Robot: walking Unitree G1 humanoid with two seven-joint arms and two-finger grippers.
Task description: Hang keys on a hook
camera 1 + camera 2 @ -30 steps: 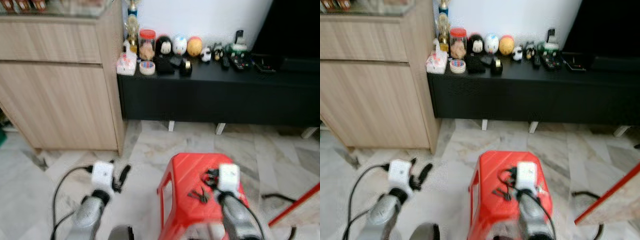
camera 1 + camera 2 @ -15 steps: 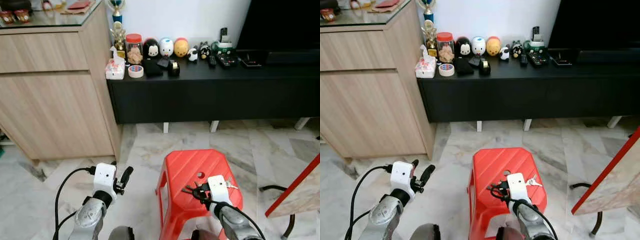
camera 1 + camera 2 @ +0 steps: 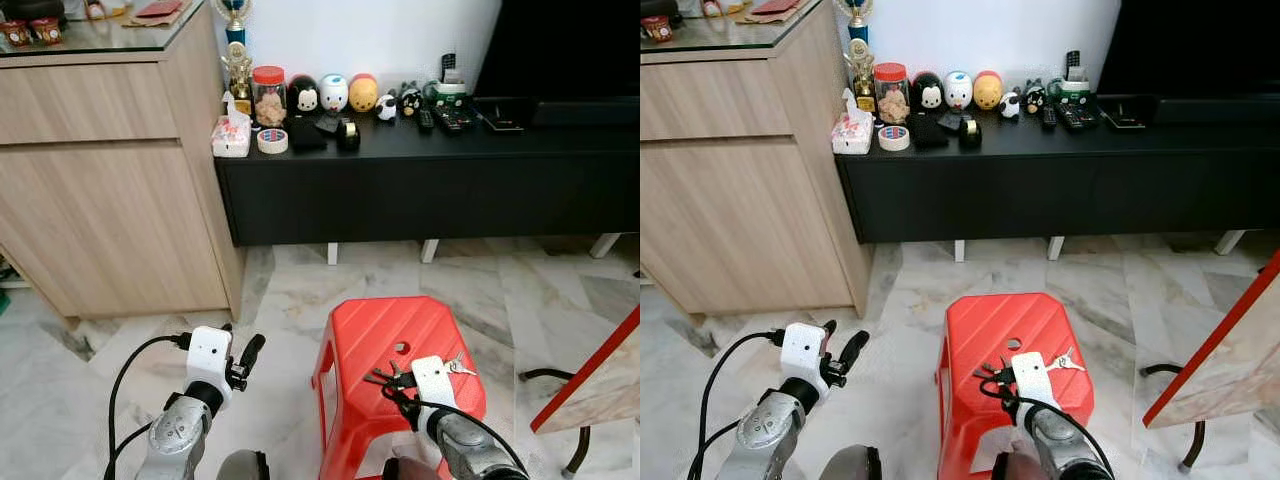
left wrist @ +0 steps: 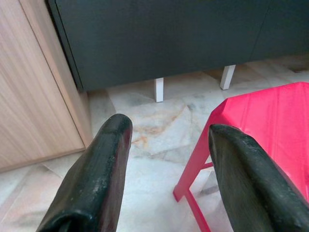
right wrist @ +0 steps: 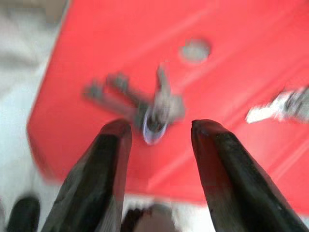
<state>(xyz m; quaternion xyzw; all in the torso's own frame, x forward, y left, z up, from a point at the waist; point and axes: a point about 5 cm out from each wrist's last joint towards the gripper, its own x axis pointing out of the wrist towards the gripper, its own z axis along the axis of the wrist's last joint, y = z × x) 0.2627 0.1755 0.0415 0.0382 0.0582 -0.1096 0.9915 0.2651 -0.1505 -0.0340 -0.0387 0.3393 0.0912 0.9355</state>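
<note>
Both grippers' jaws stand apart, holding nothing. Right gripper hovers just above 1 bunch of dark keys lying on the top of 1 red stool, its 2 black fingers straddling the key ring without touching it. 1 small bunch of silver keys lies just beside the right wrist. Left gripper hangs over the marble floor, beside the stool.

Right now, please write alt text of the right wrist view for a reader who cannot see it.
The right gripper has its two black fingers open just above a blurred bunch of keys lying on a red plastic stool. A second small key bunch lies near the edge.
</note>
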